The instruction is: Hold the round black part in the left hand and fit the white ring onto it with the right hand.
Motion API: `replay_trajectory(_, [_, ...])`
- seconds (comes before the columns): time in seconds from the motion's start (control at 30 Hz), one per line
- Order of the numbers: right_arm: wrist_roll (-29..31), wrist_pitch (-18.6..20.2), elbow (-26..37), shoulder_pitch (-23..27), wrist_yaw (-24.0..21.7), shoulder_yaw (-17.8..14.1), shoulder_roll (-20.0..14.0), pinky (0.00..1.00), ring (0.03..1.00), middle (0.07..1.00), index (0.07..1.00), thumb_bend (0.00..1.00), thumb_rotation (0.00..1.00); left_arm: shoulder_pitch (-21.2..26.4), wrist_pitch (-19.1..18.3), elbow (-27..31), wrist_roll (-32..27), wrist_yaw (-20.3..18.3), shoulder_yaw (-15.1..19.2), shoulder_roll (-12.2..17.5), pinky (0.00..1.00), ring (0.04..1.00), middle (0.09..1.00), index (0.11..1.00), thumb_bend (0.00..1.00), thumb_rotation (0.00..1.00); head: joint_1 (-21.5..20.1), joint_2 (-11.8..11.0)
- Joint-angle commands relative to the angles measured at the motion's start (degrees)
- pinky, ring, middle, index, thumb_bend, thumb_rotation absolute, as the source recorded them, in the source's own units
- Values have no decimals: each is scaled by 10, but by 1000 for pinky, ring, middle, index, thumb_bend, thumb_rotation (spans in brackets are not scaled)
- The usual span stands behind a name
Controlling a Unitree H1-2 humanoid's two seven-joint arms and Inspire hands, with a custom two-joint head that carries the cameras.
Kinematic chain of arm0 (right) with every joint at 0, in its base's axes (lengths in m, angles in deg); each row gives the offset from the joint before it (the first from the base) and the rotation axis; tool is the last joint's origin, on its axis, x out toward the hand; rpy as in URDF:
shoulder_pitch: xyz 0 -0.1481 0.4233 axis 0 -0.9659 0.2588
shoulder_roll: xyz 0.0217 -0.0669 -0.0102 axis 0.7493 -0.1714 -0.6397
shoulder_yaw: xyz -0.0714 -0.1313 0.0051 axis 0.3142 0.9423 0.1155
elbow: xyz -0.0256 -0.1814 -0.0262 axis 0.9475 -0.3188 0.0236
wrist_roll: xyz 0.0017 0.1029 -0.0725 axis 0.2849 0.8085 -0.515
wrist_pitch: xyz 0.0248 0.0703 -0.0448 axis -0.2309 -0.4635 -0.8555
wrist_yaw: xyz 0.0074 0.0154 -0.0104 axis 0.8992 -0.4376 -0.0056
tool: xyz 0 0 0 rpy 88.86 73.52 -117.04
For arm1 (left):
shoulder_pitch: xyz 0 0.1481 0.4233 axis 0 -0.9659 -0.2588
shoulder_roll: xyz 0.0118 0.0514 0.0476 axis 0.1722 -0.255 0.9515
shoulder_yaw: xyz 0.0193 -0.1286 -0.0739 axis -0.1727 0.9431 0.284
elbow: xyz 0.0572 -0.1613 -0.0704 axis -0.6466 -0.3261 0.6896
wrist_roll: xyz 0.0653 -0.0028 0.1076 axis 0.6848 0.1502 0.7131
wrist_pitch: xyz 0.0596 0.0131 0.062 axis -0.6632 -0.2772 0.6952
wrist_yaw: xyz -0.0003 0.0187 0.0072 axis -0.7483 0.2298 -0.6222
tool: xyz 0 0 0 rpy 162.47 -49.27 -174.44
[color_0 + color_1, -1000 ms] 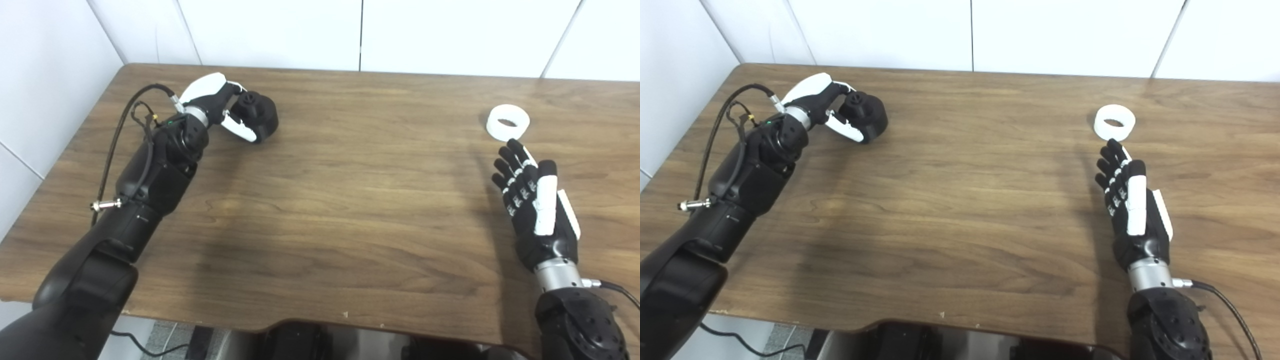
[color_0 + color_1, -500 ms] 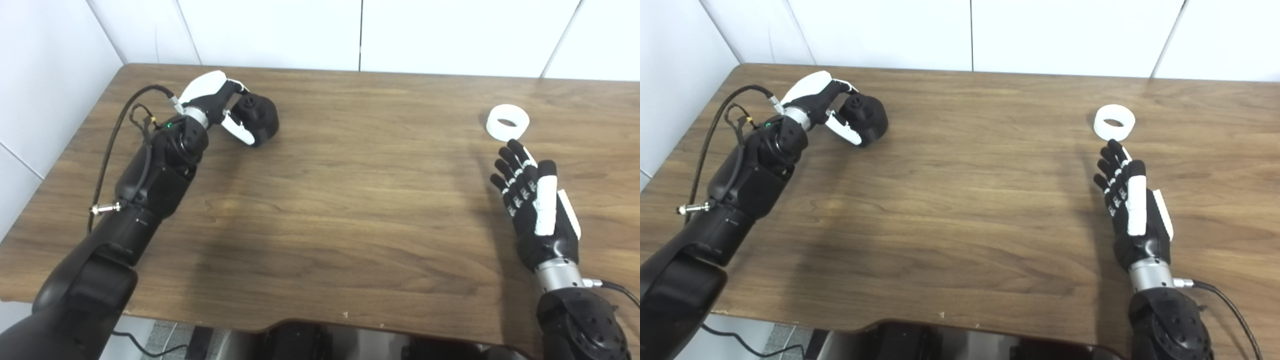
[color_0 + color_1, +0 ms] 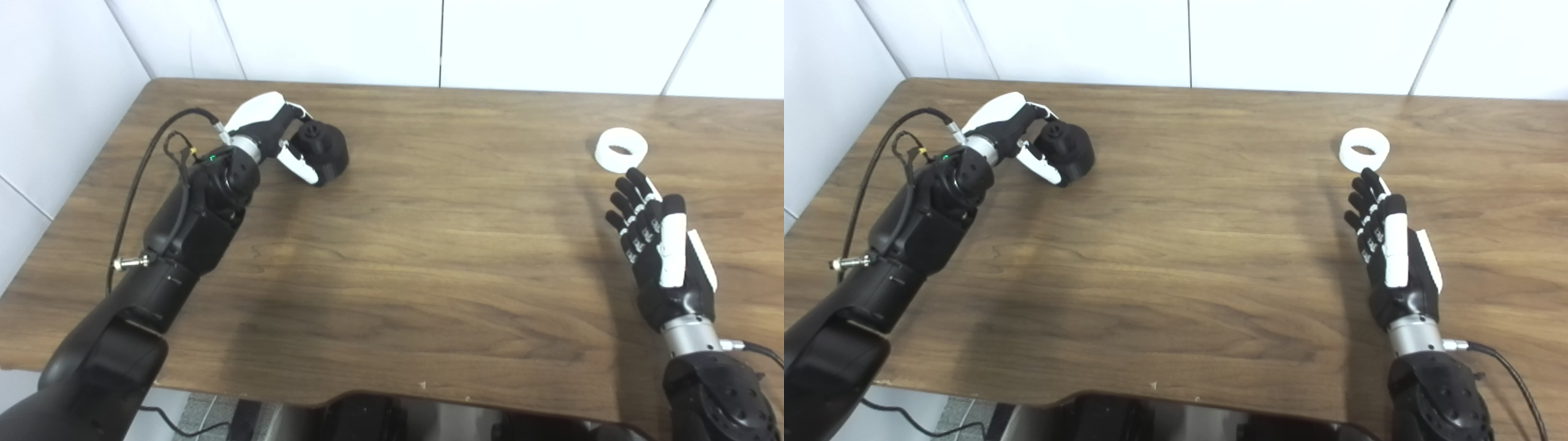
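Left hand [image 3: 278,138], fingers curled around the round black part [image 3: 321,152] on the tabletop [image 3: 429,245], may lose it if lifted loosely, while right hand [image 3: 658,245] waits spread near the white ring [image 3: 621,149].

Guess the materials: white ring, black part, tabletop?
White ring: probably plastic, matte, uniformly opaque with no glints. Round black part: likely plastic or rubber, dull black with faint soft highlights; cannot tell which. Table: wood or wood-look laminate, brown grain streaks with a low satin sheen.
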Motion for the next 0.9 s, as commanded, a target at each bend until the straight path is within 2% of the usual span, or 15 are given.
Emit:
replay_trajectory(0.0, [3,-4,25,11,-2,0,-4,946,963,949,955,660,1000,11,-4,23,8,0,-5,3,810,949,868,666,825,154,0,1])
replay_trajectory(0.27, [5,-5,22,12,-4,1,-4,944,966,954,960,651,1000,-9,-24,68,1,-22,-11,-12,840,974,897,656,819,133,1,1])
replay_trajectory(0.5, [5,-7,20,14,-3,1,-3,945,967,954,961,662,1000,-24,-32,107,15,-37,-30,-21,885,976,900,658,832,157,3,2])
replay_trajectory(0.67, [2,-5,20,15,2,1,2,931,957,945,950,672,1000,-42,-20,141,11,-45,-39,-26,847,966,894,654,842,139,2,2])
replay_trajectory(0.87, [3,-9,20,12,-1,3,0,934,962,951,954,676,1000,-61,-30,205,15,-77,-57,-36,810,955,889,651,845,129,-3,4])
